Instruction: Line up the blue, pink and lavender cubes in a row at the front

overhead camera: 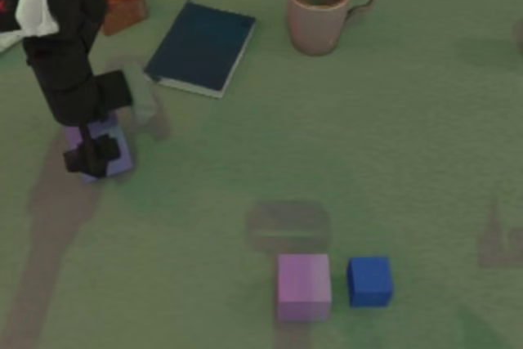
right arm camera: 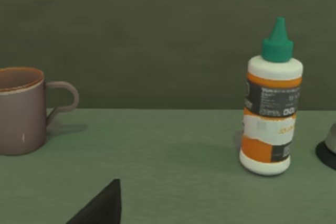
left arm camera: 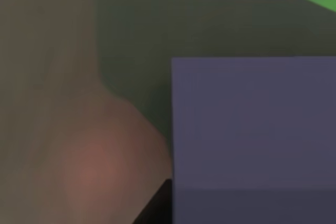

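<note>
- A green table is seen from above.
- The lavender cube lies at the table's left, well apart from the row.
- It is covered by the left gripper; whether it is gripped cannot be told.
- The pink cube and blue cube are set side by side at the front.
- One placement is judged left.
- The right arm is not seen from above.

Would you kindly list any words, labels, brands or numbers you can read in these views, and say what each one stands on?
No text can be read in any view.
Glue bottle: printing on its dark and orange label bands, too blurred to read.
Reddish-orange box: patterned, no legible words.
Navy book: plain cover, no title showing.
Mug, pink cube, blue cube, lavender cube: unmarked.
</note>
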